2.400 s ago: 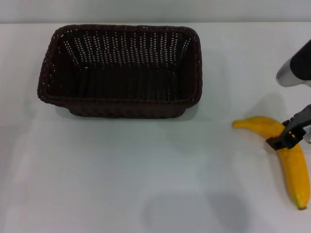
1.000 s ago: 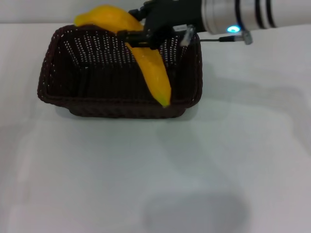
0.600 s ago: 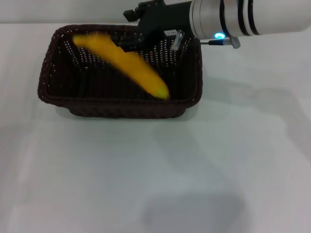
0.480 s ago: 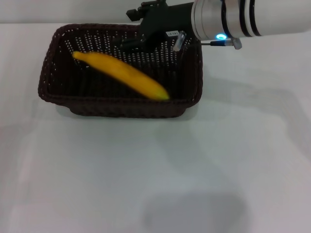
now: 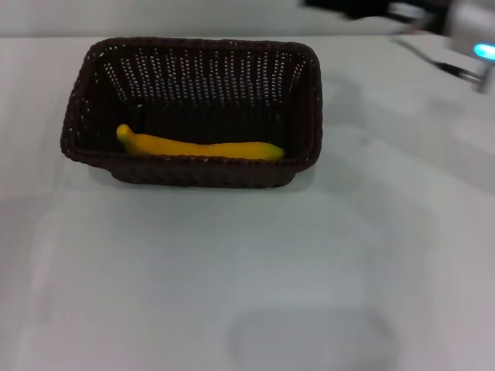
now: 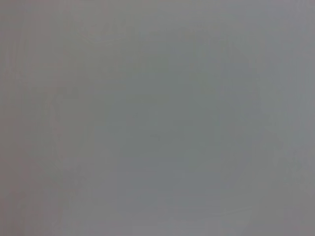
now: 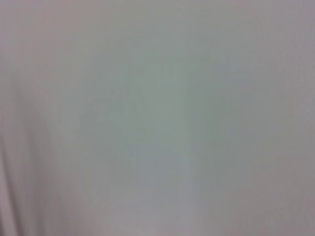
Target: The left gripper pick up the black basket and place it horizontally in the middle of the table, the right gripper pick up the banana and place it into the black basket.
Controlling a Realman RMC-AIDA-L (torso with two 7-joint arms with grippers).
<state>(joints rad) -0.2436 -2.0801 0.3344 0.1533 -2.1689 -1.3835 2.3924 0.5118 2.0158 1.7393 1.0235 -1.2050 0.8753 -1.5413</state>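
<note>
The banana (image 5: 199, 146) is lying flat along the near wall inside the black basket (image 5: 308, 100), which is sitting toward the table's (image 5: 255, 270) far side, while the right gripper (image 5: 363, 8) is blurring at the far right corner, its jaws impossible to judge.

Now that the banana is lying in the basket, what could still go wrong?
1. The right arm is at the table's far right corner, its claw hard to make out; a careless move could knock the basket.
2. The banana lies against the near wall; a bump to the basket might shift it.
</note>
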